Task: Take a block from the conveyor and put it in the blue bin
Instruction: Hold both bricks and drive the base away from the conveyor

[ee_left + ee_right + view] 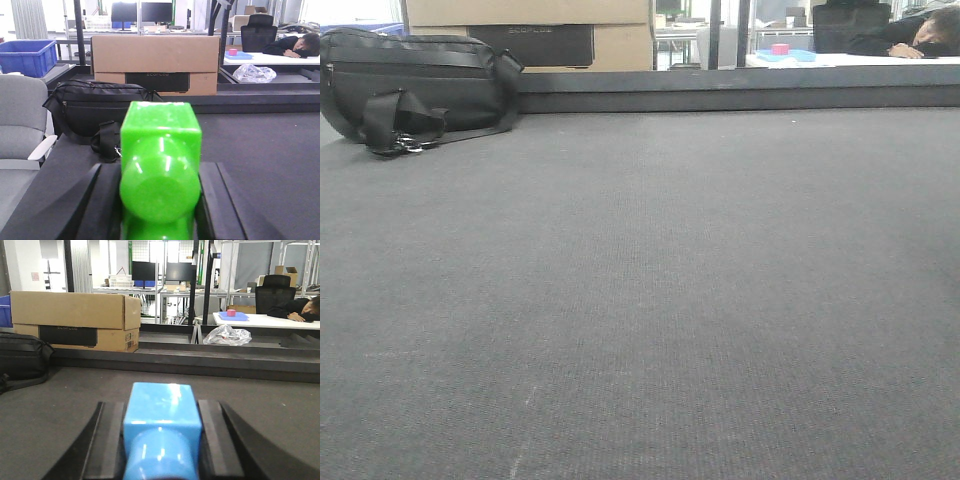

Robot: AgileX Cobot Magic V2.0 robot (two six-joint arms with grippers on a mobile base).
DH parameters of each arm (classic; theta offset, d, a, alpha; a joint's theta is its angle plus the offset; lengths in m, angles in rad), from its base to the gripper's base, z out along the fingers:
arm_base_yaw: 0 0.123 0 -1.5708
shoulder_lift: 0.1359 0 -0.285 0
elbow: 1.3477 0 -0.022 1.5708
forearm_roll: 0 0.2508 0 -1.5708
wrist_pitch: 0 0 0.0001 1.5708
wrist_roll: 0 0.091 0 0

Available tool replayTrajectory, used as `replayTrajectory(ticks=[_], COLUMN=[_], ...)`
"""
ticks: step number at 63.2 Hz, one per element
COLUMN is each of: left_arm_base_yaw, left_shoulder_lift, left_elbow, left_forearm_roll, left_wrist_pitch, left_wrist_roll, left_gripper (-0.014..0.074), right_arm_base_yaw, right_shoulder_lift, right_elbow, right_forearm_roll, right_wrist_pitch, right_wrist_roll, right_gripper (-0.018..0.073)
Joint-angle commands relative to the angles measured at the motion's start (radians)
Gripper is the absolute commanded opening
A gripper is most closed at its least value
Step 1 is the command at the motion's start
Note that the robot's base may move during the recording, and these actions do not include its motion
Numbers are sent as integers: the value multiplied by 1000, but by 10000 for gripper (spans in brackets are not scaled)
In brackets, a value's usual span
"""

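My left gripper (160, 172) is shut on a bright green block (161, 140), held between its black fingers (102, 200) above the dark grey conveyor (265, 150). My right gripper (161, 406) is shut on a light blue block (161, 440) just above the conveyor belt (55, 410). The blue bin (27, 56) stands far back at the left in the left wrist view, and a sliver of it shows at the left edge of the right wrist view (4, 310). The front view shows the belt (640, 300); neither gripper is in it.
A black bag (410, 85) lies on the belt's far left, also in the left wrist view (95, 112). A cardboard box (155, 62) stands behind it. A grey chair (20, 120) is at the left. A person (300, 46) rests on a far table.
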Motion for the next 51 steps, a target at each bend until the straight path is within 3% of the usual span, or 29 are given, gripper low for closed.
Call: replayTrajectory(ticks=[1,51], left_arm_base_yaw=[-7,-7], left_shoulder_lift=[-6,-6], left_elbow=[0,0], left_forearm_roll=[2,2], left_wrist_pitch=[-21,-21], left_wrist_roll=[-1,-1], left_gripper=[-111,-111], right_arm_base_yaw=[0,0], right_shoulder_lift=[-4,-4], right_elbow=[-9,-9], right_forearm_roll=[-8,-8], right_wrist_pitch=[-18,-18], right_wrist_roll=[-2,-2], right_gripper=[-154,-154])
